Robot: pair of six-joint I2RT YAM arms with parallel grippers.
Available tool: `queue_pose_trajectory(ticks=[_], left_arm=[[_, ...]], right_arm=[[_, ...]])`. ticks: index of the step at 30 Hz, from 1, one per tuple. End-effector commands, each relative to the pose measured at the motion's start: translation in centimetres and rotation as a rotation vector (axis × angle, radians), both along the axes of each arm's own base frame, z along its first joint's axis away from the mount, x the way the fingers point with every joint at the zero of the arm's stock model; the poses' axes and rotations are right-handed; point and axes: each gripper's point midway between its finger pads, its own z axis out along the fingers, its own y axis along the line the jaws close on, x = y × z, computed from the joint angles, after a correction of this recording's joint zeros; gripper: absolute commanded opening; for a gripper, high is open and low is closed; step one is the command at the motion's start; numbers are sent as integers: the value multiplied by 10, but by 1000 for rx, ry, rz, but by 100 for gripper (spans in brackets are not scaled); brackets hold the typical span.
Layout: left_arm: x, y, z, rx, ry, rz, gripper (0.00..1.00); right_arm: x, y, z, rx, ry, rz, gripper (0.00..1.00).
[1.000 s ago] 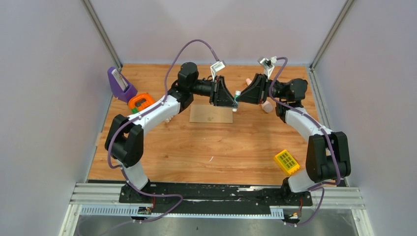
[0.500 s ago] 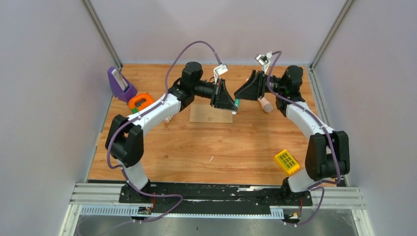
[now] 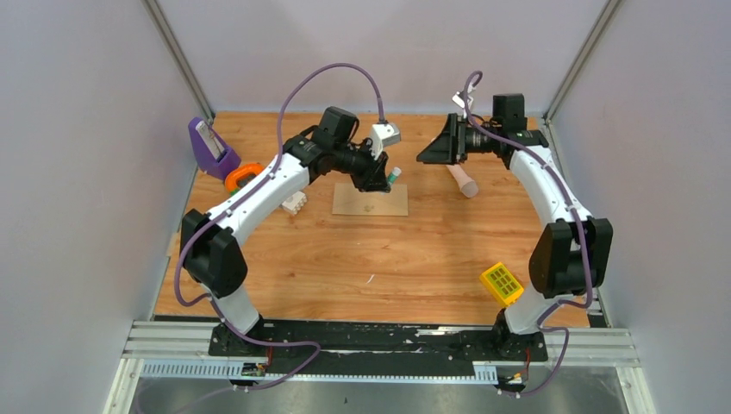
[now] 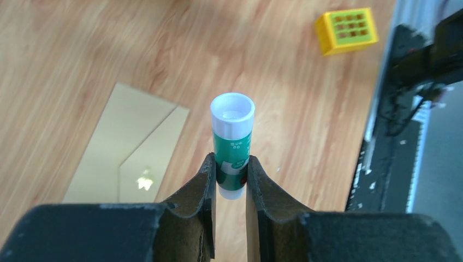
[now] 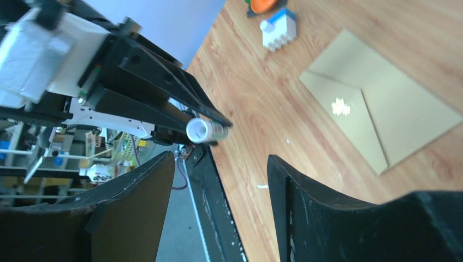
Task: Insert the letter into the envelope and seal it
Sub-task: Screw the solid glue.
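Envelope (image 3: 371, 199) flat below left jaws, which clamp a glue stick (image 4: 232, 144) — right jaws spread apart.

The left arm (image 3: 259, 185) and right arm (image 3: 545, 185) are reaching over the desk's (image 3: 345, 259) far half, wrists turning toward each other. The left gripper (image 4: 230, 164) is clamping a green glue stick (image 4: 232, 136); the right gripper (image 5: 221, 158) is standing with jaws parted, apart from it.

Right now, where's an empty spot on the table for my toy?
The big bare wood between the envelope and the arm bases, left of the yellow block. The far-left corner is crowded: purple holder, orange object, white brick. The left arm's jaws hold a glue stick near the envelope.
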Motion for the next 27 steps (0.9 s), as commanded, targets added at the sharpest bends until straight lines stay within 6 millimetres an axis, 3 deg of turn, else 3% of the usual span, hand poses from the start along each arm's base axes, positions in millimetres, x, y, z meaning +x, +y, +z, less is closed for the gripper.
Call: queue_pose_trajectory(ticks=[1, 9, 13, 18, 27], left_arm=[[17, 33, 5, 153, -171, 100, 0], [14, 41, 0, 244, -292, 106, 0], [-1, 33, -13, 275, -296, 40, 0], [-22, 21, -37, 326, -277, -50, 0], [-19, 19, -50, 372, -268, -41, 0]], right_arm=[[-4, -3, -34, -82, 173, -30, 64], [-15, 33, -54, -48, 326, 90, 62], [-18, 46, -55, -3, 386, 155, 61], [-20, 48, -56, 29, 427, 187, 58], [-27, 38, -58, 25, 437, 162, 54]])
